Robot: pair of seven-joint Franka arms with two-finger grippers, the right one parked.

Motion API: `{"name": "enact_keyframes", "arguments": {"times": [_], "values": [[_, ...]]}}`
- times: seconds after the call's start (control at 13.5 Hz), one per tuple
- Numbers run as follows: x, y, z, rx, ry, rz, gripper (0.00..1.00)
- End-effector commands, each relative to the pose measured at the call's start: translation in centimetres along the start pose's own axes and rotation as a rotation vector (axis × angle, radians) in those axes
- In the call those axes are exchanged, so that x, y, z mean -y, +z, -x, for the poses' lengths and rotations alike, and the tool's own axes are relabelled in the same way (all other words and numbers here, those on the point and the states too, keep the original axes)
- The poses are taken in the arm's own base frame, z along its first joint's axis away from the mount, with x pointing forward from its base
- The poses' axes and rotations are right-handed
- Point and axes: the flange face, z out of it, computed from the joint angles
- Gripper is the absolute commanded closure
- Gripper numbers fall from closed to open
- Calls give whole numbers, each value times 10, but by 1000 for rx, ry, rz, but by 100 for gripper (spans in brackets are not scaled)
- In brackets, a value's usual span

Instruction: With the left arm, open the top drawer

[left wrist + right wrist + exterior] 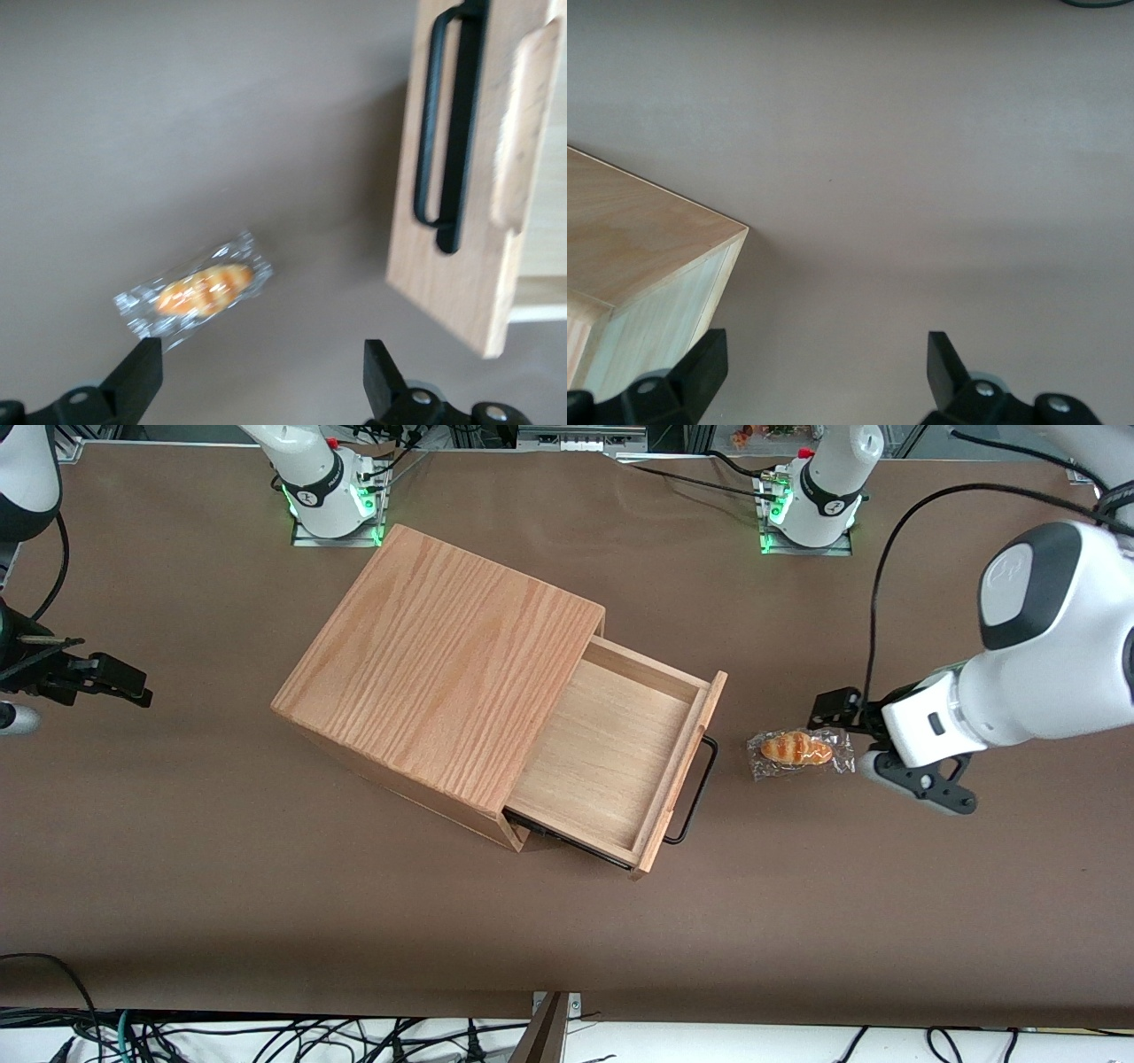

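The top drawer [611, 753] stands pulled well out of the wood-grained box body [443, 673], and its pale floor is bare. Its thin black bar handle [700, 788] is on the front facing the working arm's end of the table. The left arm [1045, 682] reaches in from that end. Its black gripper [828, 708] is above the table beside a wrapped bread roll, apart from the handle. In the left wrist view the gripper [263, 376] is open and empty, with the drawer front [469, 204] and handle [443, 133] ahead of it.
A bread roll in clear wrap [797, 748] lies on the brown table between the drawer front and the gripper; it also shows in the left wrist view [204, 288]. Two arm bases [811, 496] stand at the table's edge farthest from the camera.
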Motion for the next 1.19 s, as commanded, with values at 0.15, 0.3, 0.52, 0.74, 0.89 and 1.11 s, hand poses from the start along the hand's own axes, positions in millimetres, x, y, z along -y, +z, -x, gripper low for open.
{"name": "enact_keyframes", "arguments": {"times": [0.15,0.3,0.52,0.74,0.89,1.11], "values": [[-2,-47,41,32,5,-159,0],[-5,-53,50,55,1,-160,0],[9,-58,72,0,-84,-199,0],[7,-52,100,-86,-282,-199,0],[7,-55,110,-115,-321,-206,0],[5,-55,120,-121,-315,-213,0]]}}
